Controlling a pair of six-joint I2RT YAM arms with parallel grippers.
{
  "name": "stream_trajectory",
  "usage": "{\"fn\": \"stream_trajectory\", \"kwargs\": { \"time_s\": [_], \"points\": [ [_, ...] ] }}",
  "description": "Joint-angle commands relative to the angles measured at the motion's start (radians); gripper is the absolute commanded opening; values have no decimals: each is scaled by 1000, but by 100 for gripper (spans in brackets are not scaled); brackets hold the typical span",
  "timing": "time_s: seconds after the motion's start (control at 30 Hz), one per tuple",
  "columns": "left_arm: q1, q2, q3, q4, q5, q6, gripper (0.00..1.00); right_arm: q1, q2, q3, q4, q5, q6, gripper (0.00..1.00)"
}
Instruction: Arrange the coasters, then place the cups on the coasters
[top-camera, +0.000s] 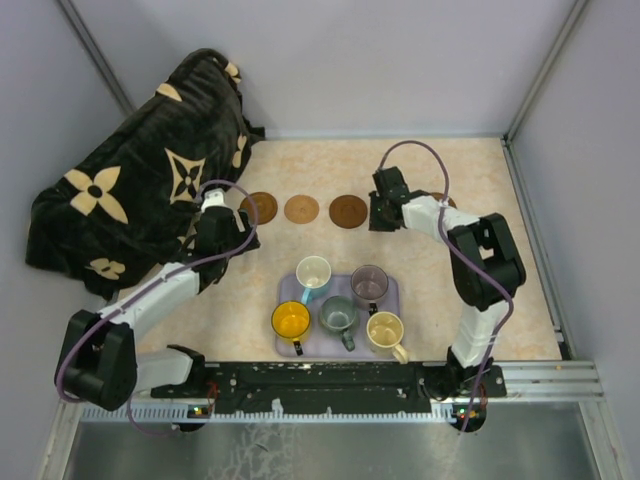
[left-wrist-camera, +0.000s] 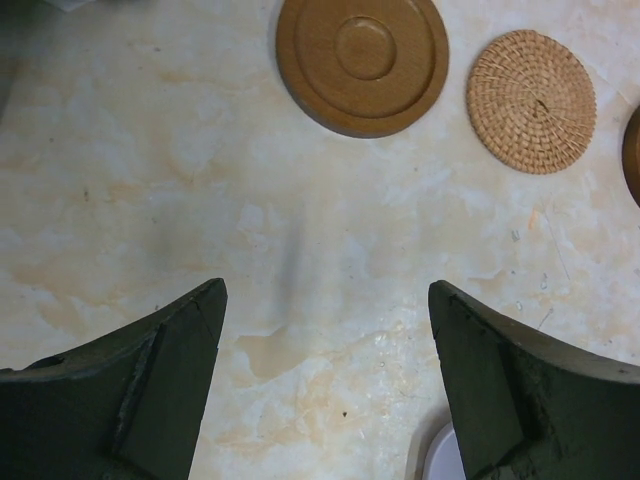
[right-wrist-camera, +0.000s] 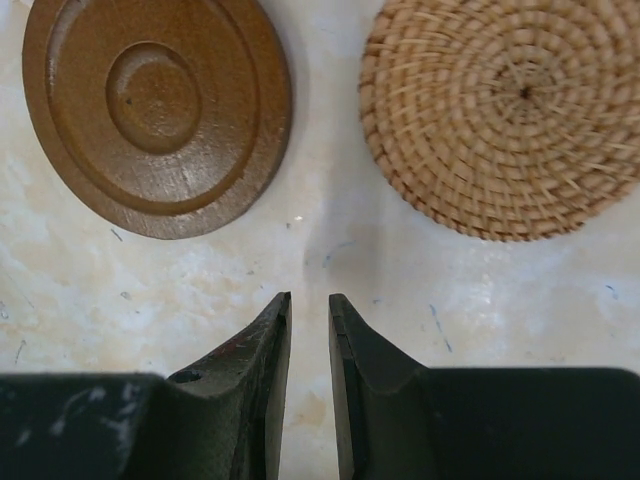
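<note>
Three coasters lie in a row on the table: a dark wooden one (top-camera: 260, 208) (left-wrist-camera: 362, 62), a woven tan one (top-camera: 301, 209) (left-wrist-camera: 531, 100) and another dark one (top-camera: 348, 211) (right-wrist-camera: 155, 110). A further woven coaster (right-wrist-camera: 505, 115) lies to its right, and my right arm partly covers a brown one (top-camera: 443, 200). My right gripper (top-camera: 380, 215) (right-wrist-camera: 310, 300) hovers between the third coaster and the further woven one, its jaws a narrow slit apart and empty. My left gripper (top-camera: 232, 238) (left-wrist-camera: 328, 290) stands wide open over bare table, just short of the leftmost coaster. Several cups stand on a tray: white-blue (top-camera: 313, 271), purple-grey (top-camera: 369, 283), yellow-orange (top-camera: 291, 320), grey-green (top-camera: 338, 314), cream (top-camera: 385, 329).
The lavender tray (top-camera: 392, 305) sits at the near middle, between the arm bases. A black blanket with tan flowers (top-camera: 140, 180) is heaped at the back left. Grey walls close in the table on three sides.
</note>
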Motion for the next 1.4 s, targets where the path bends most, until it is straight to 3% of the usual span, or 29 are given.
{"fn": "stream_trajectory", "kwargs": {
  "time_s": [0.0,0.23,1.37],
  "points": [
    [-3,-37,-15,-35,-134,-76,88,41,49,97,-17,-10,-23,23],
    [0,-61,-33,-51,-206,-103,88,80,100,139,-20,-28,-20,23],
    [2,-32,-39,-55,-197,-102,88,126,217,223,-21,13,-22,24]
  ]
}}
